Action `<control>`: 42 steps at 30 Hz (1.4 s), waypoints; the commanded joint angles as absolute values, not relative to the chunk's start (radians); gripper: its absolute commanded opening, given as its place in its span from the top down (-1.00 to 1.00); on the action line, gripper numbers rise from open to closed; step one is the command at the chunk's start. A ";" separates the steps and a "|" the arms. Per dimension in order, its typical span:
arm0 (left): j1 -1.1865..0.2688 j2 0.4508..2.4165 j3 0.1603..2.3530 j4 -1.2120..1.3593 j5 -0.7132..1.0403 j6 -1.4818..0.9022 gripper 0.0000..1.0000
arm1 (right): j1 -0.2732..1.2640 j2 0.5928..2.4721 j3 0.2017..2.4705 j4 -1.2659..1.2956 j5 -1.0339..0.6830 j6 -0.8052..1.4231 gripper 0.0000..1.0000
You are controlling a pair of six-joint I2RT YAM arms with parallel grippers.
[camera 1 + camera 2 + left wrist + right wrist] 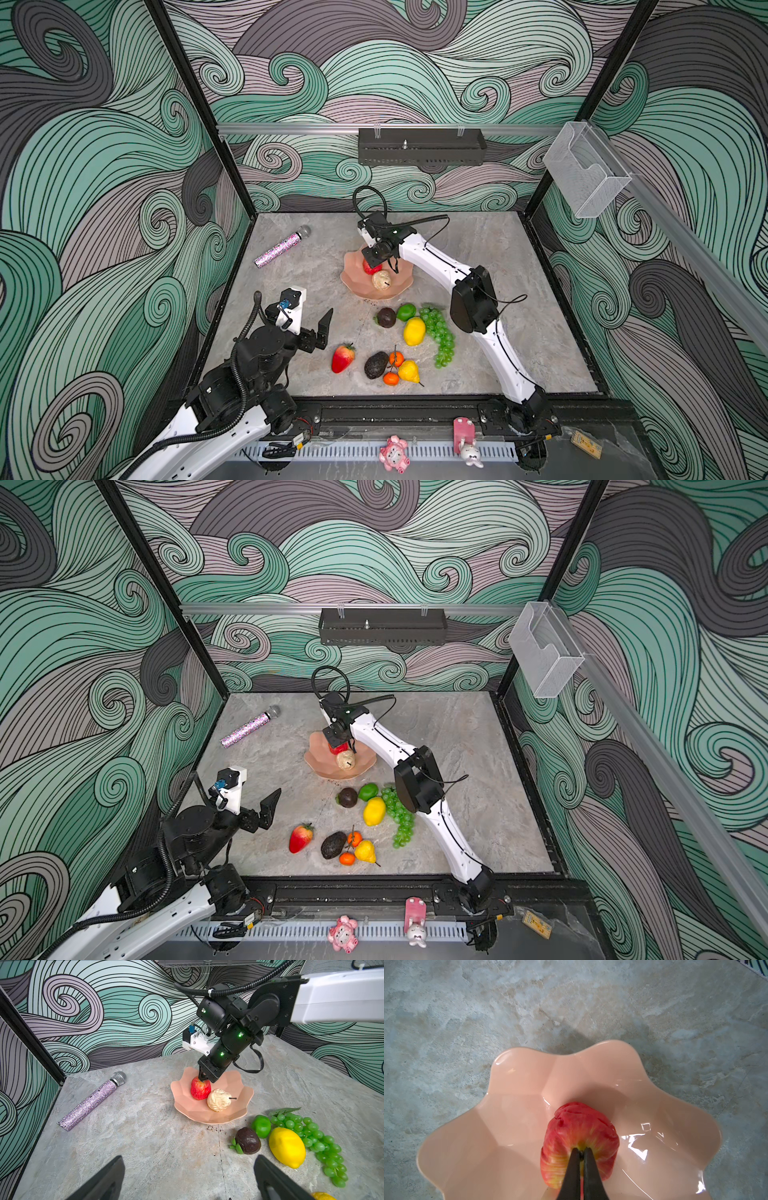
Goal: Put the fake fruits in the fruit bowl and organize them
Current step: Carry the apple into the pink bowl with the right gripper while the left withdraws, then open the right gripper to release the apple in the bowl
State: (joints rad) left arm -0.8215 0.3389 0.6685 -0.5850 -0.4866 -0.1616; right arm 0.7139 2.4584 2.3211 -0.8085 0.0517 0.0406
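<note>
— Under right pincer (581, 1152): apple (579, 1132), resting in bowl (529, 1068); pincer clamped on its stem hollow.
— Handling?
— Likely light, soft, crumpled skin; stem is safest hold; left pincer (189, 1159) wide apart, empty.

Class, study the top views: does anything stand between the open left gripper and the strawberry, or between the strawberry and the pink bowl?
Nothing visible does. Only bare table separates the open left gripper from the strawberry, and the strawberry from the fruit bowl; the round dark fruit lies off to one side.
</note>
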 commanded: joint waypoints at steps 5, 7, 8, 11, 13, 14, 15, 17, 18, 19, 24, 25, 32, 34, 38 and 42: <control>-0.831 0.348 0.676 -0.607 -0.510 -0.166 -0.97 | 0.715 2.452 2.306 -0.816 0.041 0.038 0.87; -0.831 0.350 0.676 -0.607 -0.512 -0.166 -0.97 | 0.715 2.447 2.298 -0.817 0.037 0.037 0.79; -0.831 0.350 0.676 -0.606 -0.512 -0.166 -0.97 | 0.714 2.444 2.294 -0.816 0.036 0.037 0.75; -0.831 0.351 0.676 -0.606 -0.513 -0.166 -0.97 | 0.715 2.433 2.283 -0.815 0.036 0.037 0.66; -0.831 0.353 0.676 -0.606 -0.513 -0.166 -0.97 | 0.716 2.425 2.277 -0.816 0.035 0.037 0.56; -0.831 0.354 0.676 -0.606 -0.514 -0.166 -0.98 | 0.716 2.420 2.275 -0.817 0.036 0.037 0.54; -0.831 0.355 0.676 -0.606 -0.515 -0.166 -0.97 | 0.716 2.414 2.272 -0.817 0.036 0.037 0.51; -0.831 0.358 0.676 -0.605 -0.515 -0.166 -0.97 | 0.718 2.404 2.268 -0.816 0.038 0.037 0.47; -0.831 0.359 0.676 -0.606 -0.515 -0.165 -0.97 | 0.718 2.399 2.266 -0.817 0.038 0.037 0.45; -0.831 0.360 0.676 -0.606 -0.515 -0.164 -0.97 | 0.718 2.395 2.265 -0.816 0.037 0.035 0.42; -0.831 0.366 0.676 -0.606 -0.516 -0.164 -0.97 | 0.719 2.363 2.252 -0.818 0.037 0.037 0.24; -0.831 0.367 0.676 -0.606 -0.516 -0.164 -0.97 | 0.719 2.357 2.250 -0.816 0.036 0.037 0.20; -0.830 0.389 0.681 -0.609 -0.518 -0.164 -0.97 | 0.722 2.295 2.219 -0.816 0.024 0.044 -0.04; -0.830 0.399 0.683 -0.610 -0.518 -0.167 -0.97 | 0.724 2.265 2.201 -0.816 0.019 0.048 -0.09; -0.828 0.433 0.697 -0.625 -0.545 -0.197 -0.98 | 0.730 2.170 2.132 -0.816 0.006 0.062 -0.16; -0.821 0.475 0.723 -0.645 -0.566 -0.239 -0.97 | 0.735 2.022 2.000 -0.810 0.008 0.086 -0.22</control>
